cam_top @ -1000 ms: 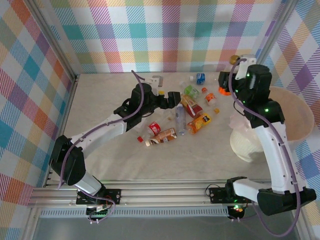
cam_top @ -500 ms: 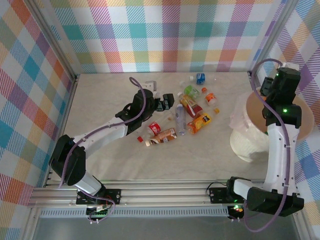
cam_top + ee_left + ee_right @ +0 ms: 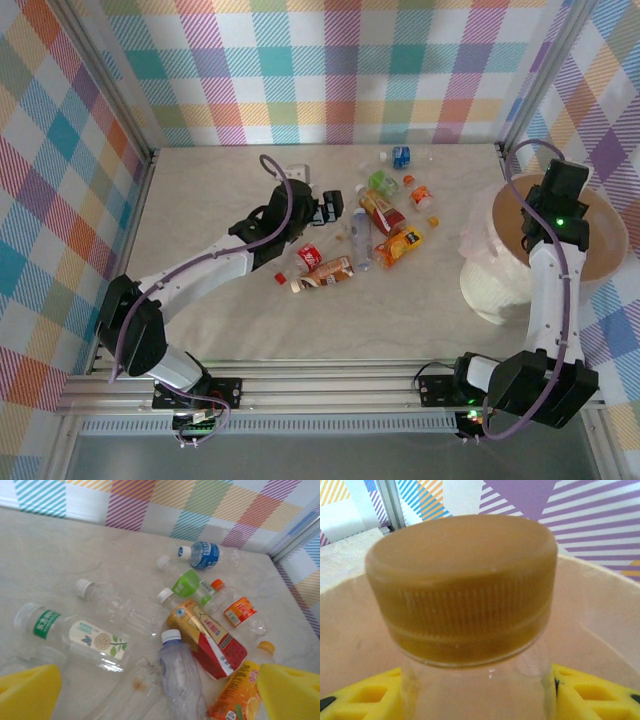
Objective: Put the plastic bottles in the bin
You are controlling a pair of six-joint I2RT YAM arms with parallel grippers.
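Right wrist view: the right gripper (image 3: pixel 477 695) is clamped on a clear bottle (image 3: pixel 462 580) just below its tan cap. Its yellow fingers (image 3: pixel 355 700) press in from either side, and the bin (image 3: pixel 600 615) wall shows behind and beneath. Top external view shows that arm rising almost straight from its base, wrist bent over the bin's mouth. Judged step: delivery of this bottle, release not yet made. The next move calls for parting the jaws while the bottle hangs inside the rim line, so that it drops in rather than striking the edge. Left gripper (image 3: pixel 331 206) stands wide open and holds nothing. Its arm reaches diagonally across the table (image 3: pixel 200 190), poised beside the loose bottles (image 3: pixel 385 225), which lie clustered mid-table, left of the bin. Its likely next pick is one of the nearest.
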